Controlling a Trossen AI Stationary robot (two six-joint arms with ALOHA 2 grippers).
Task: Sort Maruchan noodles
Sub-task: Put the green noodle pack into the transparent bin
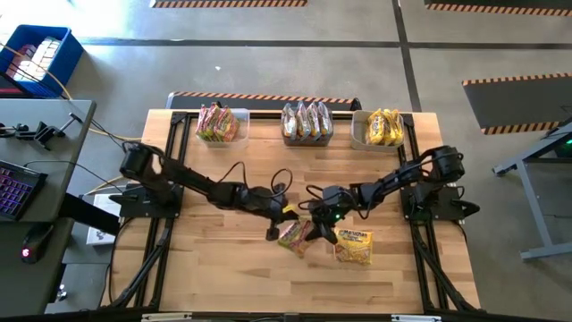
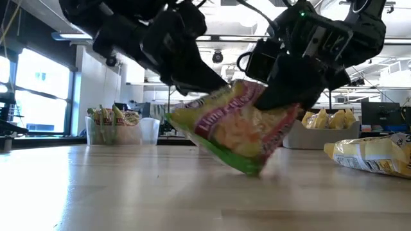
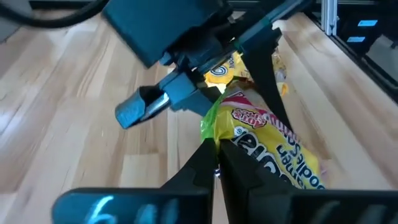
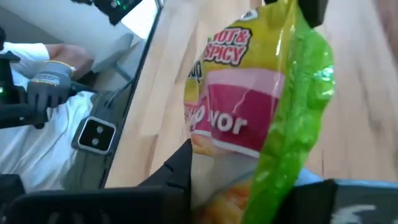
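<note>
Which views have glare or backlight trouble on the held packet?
Low view: bright windows and ceiling lights behind turn the left gripper and right gripper into silhouettes over the table; the green-edged yellow plastic noodle packet they hold is lit. Right wrist view: shine streaks its green edge. High view: even light, no glare.

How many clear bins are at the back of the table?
3, in a row along the far edge: left bin, middle bin and right bin, each holding noodle packets. None looks hidden.
</note>
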